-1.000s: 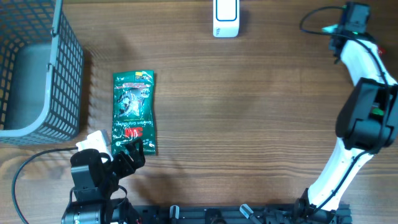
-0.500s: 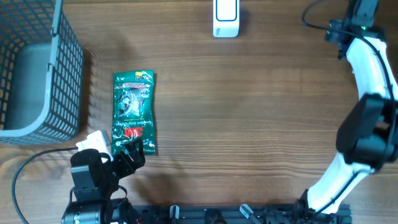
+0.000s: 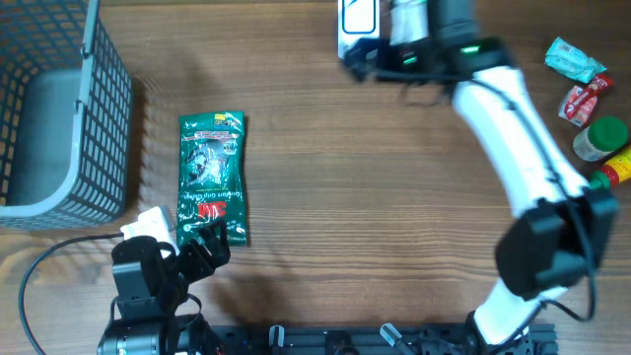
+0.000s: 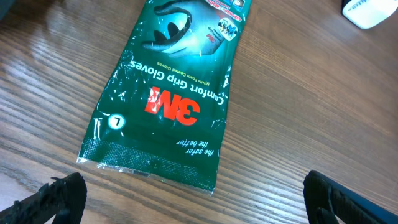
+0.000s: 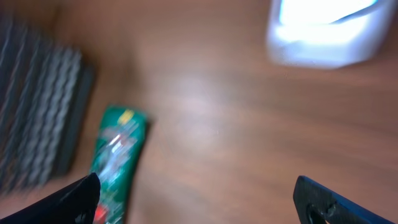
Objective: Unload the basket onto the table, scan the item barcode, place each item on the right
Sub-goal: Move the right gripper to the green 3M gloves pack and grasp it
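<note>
A green 3M gloves packet [image 3: 211,177] lies flat on the wooden table at the left, printed side up; no barcode shows on this face. My left gripper [image 3: 200,245] sits just below the packet's near end, open, with the packet [image 4: 171,93] ahead of its empty fingers [image 4: 62,199]. The white scanner [image 3: 357,25] stands at the back middle. Beside it, my right gripper [image 3: 380,61] hangs open and empty. The blurred right wrist view shows the scanner [image 5: 323,31] at upper right and the packet [image 5: 115,162] at lower left.
A grey wire basket [image 3: 59,108] fills the back left corner. Along the right edge lie a teal packet [image 3: 574,59], a red packet [image 3: 582,99], a green-lidded jar [image 3: 601,138] and a yellow item [image 3: 616,170].
My right arm has swung from the far right edge to the back middle beside the scanner, uncovering the items at the right. The left arm and packet are unmoved.
</note>
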Controlling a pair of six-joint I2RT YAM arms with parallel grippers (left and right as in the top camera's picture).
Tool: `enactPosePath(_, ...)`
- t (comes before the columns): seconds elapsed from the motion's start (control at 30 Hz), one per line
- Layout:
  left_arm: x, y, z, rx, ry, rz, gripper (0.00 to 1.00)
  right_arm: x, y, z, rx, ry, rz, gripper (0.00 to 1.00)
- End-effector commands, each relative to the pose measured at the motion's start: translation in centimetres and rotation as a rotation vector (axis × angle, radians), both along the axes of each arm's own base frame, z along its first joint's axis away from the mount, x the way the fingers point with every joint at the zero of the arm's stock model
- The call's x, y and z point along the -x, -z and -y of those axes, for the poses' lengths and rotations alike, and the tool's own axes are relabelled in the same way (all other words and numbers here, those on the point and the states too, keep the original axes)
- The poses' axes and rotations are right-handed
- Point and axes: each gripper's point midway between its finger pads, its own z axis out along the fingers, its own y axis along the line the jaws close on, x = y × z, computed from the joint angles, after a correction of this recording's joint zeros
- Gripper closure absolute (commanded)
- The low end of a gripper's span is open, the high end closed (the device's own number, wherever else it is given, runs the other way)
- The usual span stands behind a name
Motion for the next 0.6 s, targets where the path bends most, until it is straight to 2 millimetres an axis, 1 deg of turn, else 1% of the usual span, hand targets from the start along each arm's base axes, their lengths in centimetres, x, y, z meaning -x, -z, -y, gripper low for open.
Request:
enactPosePath(0.0,0.0,0.1,-0.3,-0.016,-0.004,0.001,0.00,4.7,5.3,-7.9,-0.024,-0.187,-0.152,0.00)
enactPosePath(0.07,0.0,0.1,-0.3,-0.016,-0.004,0.001,0.00,6.5,7.2,-11.2,-0.014,-0.257,-0.171,0.00)
enactPosePath(0.1,0.0,0.1,-0.3,-0.016,-0.004,0.001,0.00,7.1,8.0,-12.3,-0.004,-0.279,-0.172,0.00)
enactPosePath(0.13,0.0,0.1,-0.3,-0.016,-0.004,0.001,0.00,7.8,9.7,-13.7,0.029,-0.278,-0.180,0.00)
enactPosePath(0.23,0.0,0.1,-0.3,-0.016,-0.004,0.001,0.00,8.7,14.0,-15.0,0.159,-0.160,-0.220,0.00)
enactPosePath(0.3,0.0,0.1,-0.3,-0.016,-0.004,0.001,0.00,9.9,15.7,-16.2,0.201,-0.168,-0.223,0.00)
enactPosePath(0.37,0.0,0.1,-0.3,-0.016,-0.005,0.001,0.00,11.2,16.5,-17.7,0.205,-0.206,-0.216,0.00)
enactPosePath(0.4,0.0,0.1,-0.3,-0.016,-0.004,0.001,0.00,11.5,16.6,-18.3,0.214,-0.216,-0.195,0.00)
enactPosePath(0.43,0.0,0.1,-0.3,-0.016,-0.004,0.001,0.00,11.5,16.9,-19.0,0.237,-0.223,-0.145,0.00)
enactPosePath(0.5,0.0,0.1,-0.3,-0.016,-0.004,0.001,0.00,11.2,17.1,-19.6,0.260,-0.209,-0.094,0.00)
enactPosePath(0.57,0.0,0.1,-0.3,-0.016,-0.004,0.001,0.00,11.3,17.7,-20.4,0.261,-0.214,-0.068,0.00)
